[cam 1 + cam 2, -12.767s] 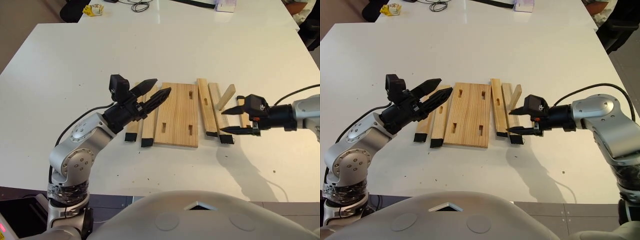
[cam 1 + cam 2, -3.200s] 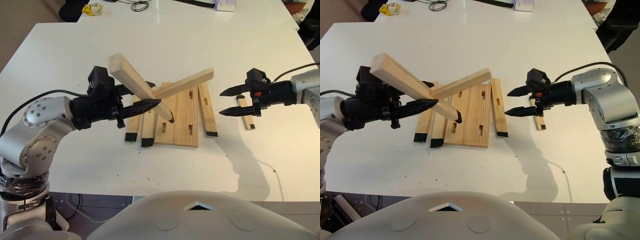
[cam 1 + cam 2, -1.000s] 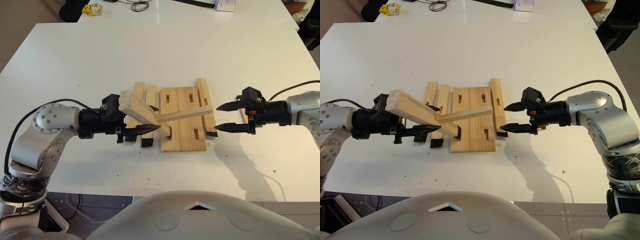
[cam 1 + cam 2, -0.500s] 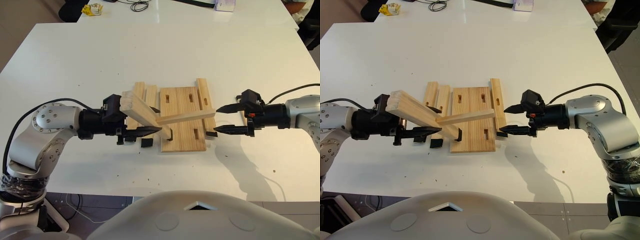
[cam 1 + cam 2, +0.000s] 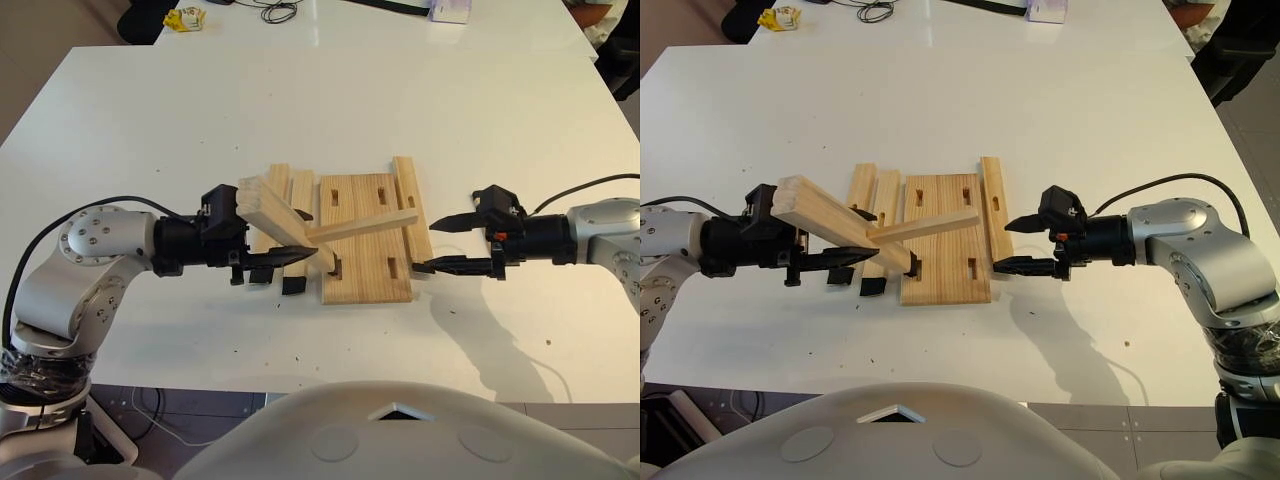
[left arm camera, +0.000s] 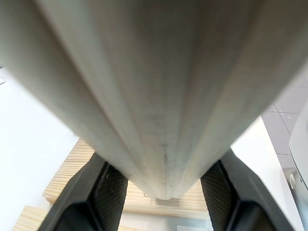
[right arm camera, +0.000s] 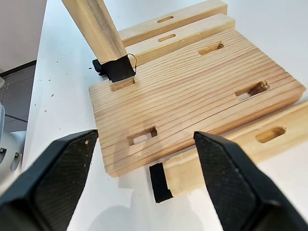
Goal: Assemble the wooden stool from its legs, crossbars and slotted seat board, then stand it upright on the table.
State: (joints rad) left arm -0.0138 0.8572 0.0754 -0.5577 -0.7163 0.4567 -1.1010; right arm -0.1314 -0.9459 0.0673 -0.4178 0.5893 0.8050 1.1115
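Progress early | my left claw point(image 5: 288, 256) clamped on pale black-tipped wooden leg point(image 5: 272, 212) at mid-frame slotted plank seat point(image 5: 378, 262) | right claw point(image 5: 432, 245) agape | spare legs point(image 5: 405, 188) loose

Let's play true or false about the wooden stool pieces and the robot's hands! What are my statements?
1. The left gripper holds a tilted leg. True.
2. The right gripper is shut on a piece of wood. False: it is open and holds nothing.
3. The seat board lies flat on the table. True.
4. The stool stands finished and upright. False: a spare leg lies loose beside the seat board.
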